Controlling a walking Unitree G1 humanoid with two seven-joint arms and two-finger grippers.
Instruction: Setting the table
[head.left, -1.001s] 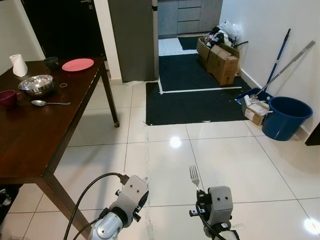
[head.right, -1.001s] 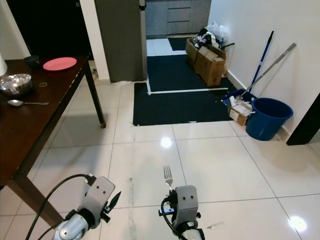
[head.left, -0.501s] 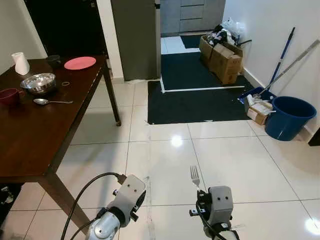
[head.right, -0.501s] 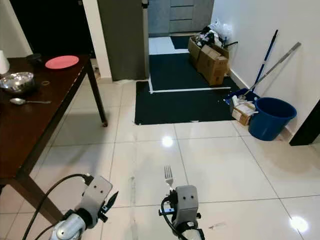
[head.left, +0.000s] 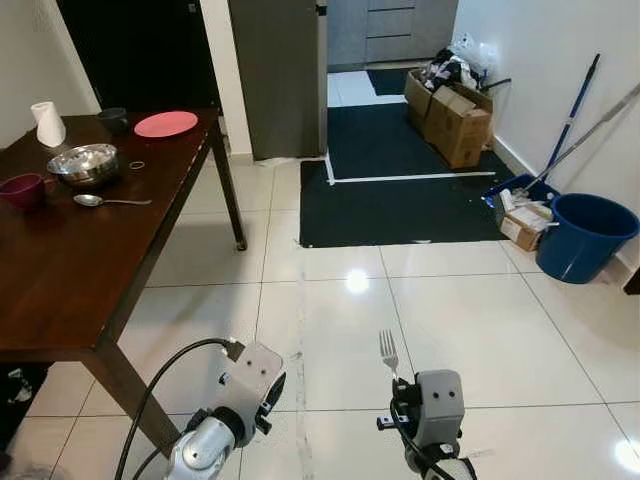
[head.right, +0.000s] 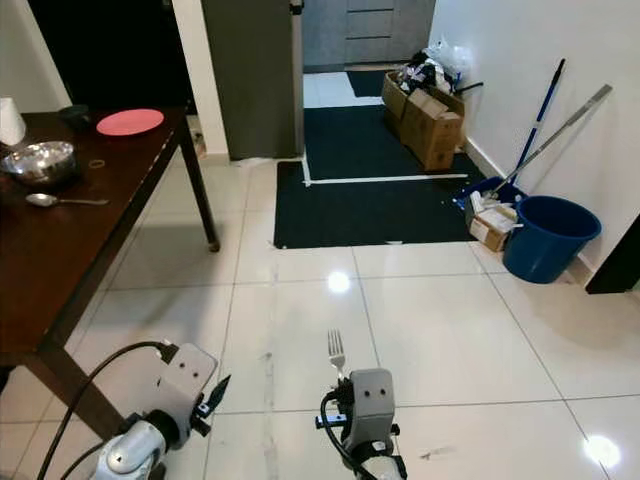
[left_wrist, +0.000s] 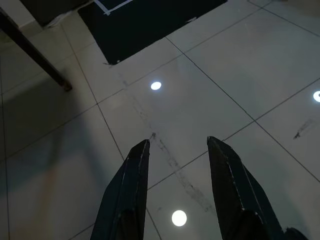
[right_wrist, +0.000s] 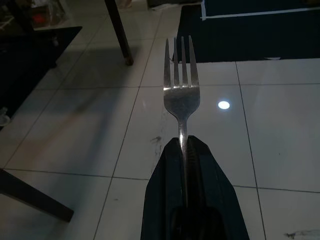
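Fork (right_wrist: 181, 95) points forward, nearly level, out of the right gripper (right_wrist: 183, 150), whose two black fingers are pressed together on its handle, tines out over the pale tiled floor (head.left: 470, 320); in the left eye view the same fork shows low in the middle, above the silver housing of the right arm. Left gripper (left_wrist: 180, 165) hangs low beside it with its fingers spread apart and nothing between them, pointed mostly forward and a little down near a table leg. Off to the robot's left stands the dark wooden table (head.left: 60, 270), well apart from the fork. On it lie a pink plate (head.left: 165, 124) toward the far corner, a metal bowl (head.left: 82, 164), a spoon (head.left: 110, 200) just in front of the bowl, a dark red cup (head.left: 22, 188) near the left edge, a small ring (head.left: 137, 165) beside the bowl, a dark cup (head.left: 112, 118) left of the plate and a white roll (head.left: 47, 123) at the back. Ahead, a black mat (head.left: 410, 180) covers the floor before a doorway, with cardboard boxes (head.left: 455, 120) along the right wall, and nearer a blue bucket (head.left: 585, 235) with two long handles (head.left: 585, 115) leaning on the wall beside it
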